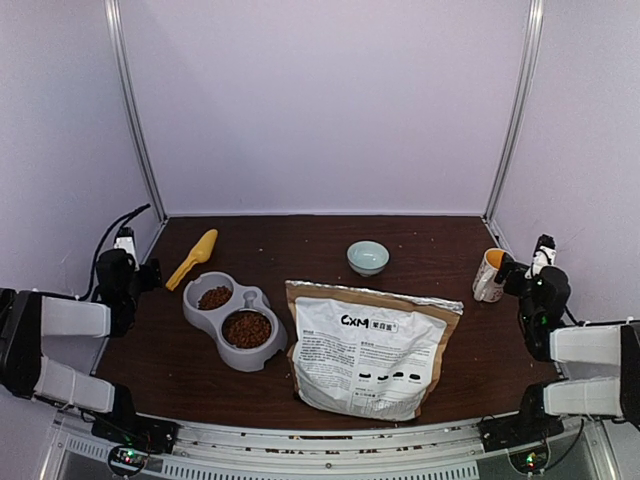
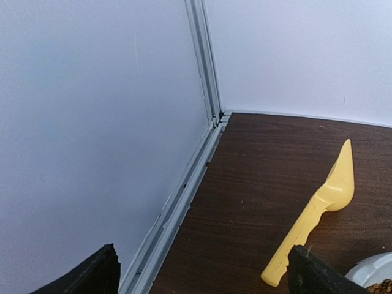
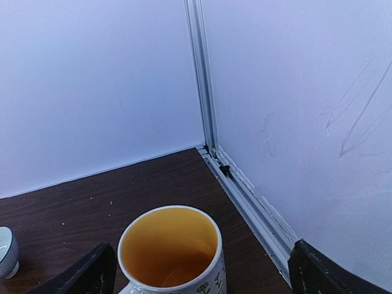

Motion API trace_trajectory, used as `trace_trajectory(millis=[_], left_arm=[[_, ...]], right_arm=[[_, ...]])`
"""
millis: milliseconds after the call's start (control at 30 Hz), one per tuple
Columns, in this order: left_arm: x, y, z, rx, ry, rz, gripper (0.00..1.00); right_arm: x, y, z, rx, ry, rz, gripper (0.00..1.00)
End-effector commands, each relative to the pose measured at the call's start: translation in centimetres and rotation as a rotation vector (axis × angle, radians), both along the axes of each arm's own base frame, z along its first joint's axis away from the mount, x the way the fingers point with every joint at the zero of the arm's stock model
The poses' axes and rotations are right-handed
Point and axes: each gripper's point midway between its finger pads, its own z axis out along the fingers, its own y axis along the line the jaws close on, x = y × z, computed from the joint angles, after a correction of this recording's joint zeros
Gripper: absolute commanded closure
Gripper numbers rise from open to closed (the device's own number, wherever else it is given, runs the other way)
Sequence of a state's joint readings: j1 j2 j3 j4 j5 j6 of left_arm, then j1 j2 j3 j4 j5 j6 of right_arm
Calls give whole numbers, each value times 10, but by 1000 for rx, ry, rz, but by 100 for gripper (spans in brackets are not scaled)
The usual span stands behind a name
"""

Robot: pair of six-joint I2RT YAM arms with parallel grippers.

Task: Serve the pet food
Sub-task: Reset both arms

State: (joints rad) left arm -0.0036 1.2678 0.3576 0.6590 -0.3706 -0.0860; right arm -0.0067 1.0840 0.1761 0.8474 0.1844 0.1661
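Seemingly between moves: from above, the pet food (image 1: 247, 328) shows as dark-brown kibble in both wells of a grey double feeder (image 1: 245, 361), left of centre on the worktop (image 1: 440, 240). The larger near well looks well filled, the smaller far one less so. A silver-white printed bag (image 1: 365, 350) lies just to the feeder's right, its top apparently folded shut. A yellow scoop (image 1: 192, 258) rests near the feeder's far side with nothing visible in it. A small pale-green bowl (image 1: 367, 257) sits beyond the bag and a mug (image 1: 490, 275) stands at the right edge. Both arms are drawn back to the sides, neither touching anything.

From the left wrist, the left jaws are spread wide and carry nothing — only two dark fingertips (image 2: 101, 272) show at the bottom corners. The scoop lies ahead of them on bare wood, apart from both tips. A sliver of feeder rim with a few pellets shows at the lower right.

From the right wrist, the right jaws are likewise spread and empty, fingertips (image 3: 92, 272) wide at the frame's foot. The mug stands between and just beyond them; its yellow inside holds no kibble that can be seen.

Judged from this, food is already in the feeder — whether more must be scooped from the bag, or the small bowl filled, the pictures cannot settle.
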Motion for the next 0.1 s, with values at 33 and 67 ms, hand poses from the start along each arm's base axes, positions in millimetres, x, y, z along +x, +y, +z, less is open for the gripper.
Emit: trace_trajectory(millis=[33,67], left_arm=[[8,0,29,31,-98,-9,2],[8,2,29,28,-96,3,2]], right_arm=[[-1,-4,13,-11,-59,-19,0],[-1,-4,13,-10,-59,-22,0]])
